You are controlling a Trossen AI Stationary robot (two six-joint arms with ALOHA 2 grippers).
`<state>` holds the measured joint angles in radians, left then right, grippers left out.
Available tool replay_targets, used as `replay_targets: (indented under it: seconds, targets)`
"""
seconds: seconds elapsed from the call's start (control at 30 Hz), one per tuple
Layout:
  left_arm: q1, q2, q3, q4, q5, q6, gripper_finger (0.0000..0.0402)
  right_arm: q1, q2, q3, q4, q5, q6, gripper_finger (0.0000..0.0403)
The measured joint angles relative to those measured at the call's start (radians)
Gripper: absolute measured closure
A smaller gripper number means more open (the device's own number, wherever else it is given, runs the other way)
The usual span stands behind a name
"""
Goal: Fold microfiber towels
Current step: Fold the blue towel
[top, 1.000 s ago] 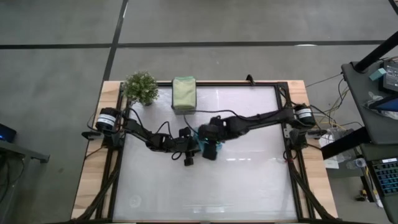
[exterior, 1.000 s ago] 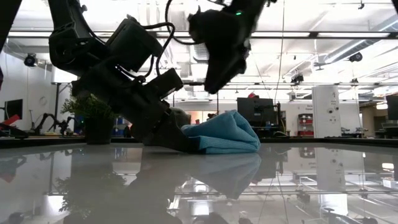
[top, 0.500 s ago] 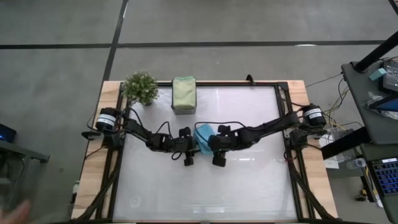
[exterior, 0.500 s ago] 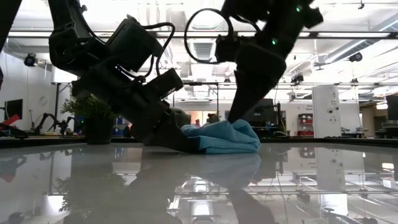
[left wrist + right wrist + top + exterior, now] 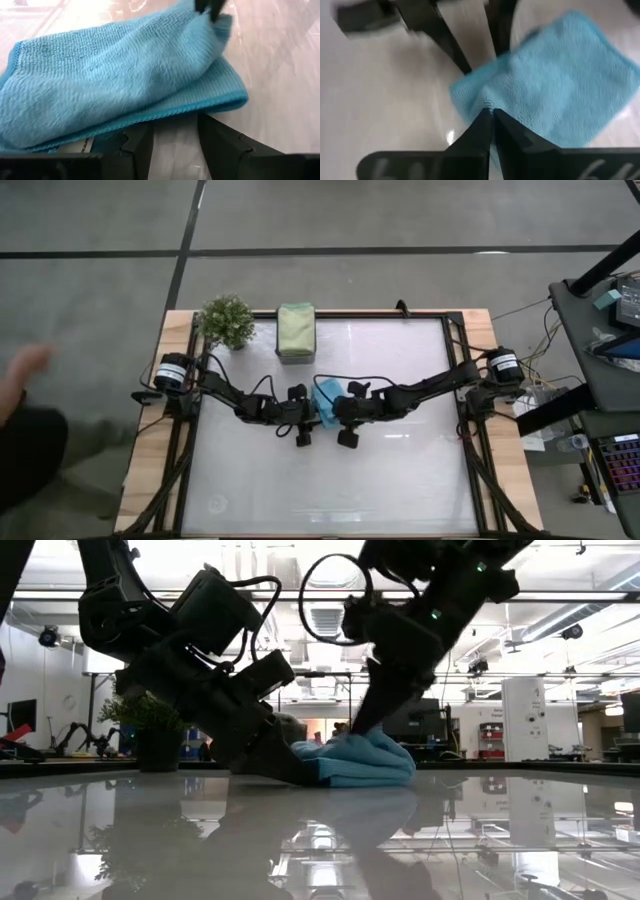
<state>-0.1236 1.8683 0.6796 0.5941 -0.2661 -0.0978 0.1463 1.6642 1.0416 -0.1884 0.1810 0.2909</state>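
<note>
A light blue towel (image 5: 324, 398), folded into several layers, lies mid-table, seen too in the low view (image 5: 360, 762). My right gripper (image 5: 491, 117) comes down on it from the table's right (image 5: 336, 408) and is shut on it. My left gripper (image 5: 175, 136) stands open and low at the towel's left side (image 5: 298, 770), its two fingers at the hemmed edge (image 5: 200, 106) with bare table between them. A folded sage green towel (image 5: 296, 330) rests flat by the far edge. My left gripper's fingertips (image 5: 142, 132) meet the towel's hemmed edge; whether they touch it I cannot tell. My right gripper pinches a small raised fold of the towel's top layer (image 5: 489, 102) between its two fingers, close to one edge. The fingers slant down from the table's right. The towel stays lying on the table.
A small potted plant (image 5: 227, 320) stands at the far left corner beside the green towel. The glossy table top (image 5: 400, 480) lies bare toward the near and right sides. A person's arm (image 5: 25, 410) shows beyond the table's left edge.
My right gripper has come down from above the light blue towel onto its top and has shut there, taking hold of a fold. The towel's hump has sunk a little under it. A person has come into view at the left.
</note>
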Motion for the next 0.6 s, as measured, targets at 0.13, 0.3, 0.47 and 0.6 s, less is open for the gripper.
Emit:
replay_targets:
  seconds: [0.13,0.3,0.47,0.6]
  targets:
    - [0.0,0.0,0.0,0.0,0.0,0.0,0.0263,0.0,0.0,0.021,0.065,0.0,-0.005,0.0394]
    - [0.0,0.0,0.0,0.0,0.0,0.0,0.0263,0.0,0.0,0.054,0.069,0.004,0.014,0.0394]
    - [0.0,0.0,0.0,0.0,0.005,0.0,0.0263,0.0,0.027,0.068,0.102,0.006,0.05,0.0394]
    - [0.0,-0.001,0.0,-0.002,0.014,0.0,0.0263,0.002,0.08,0.066,0.146,-0.007,0.05,0.0394]
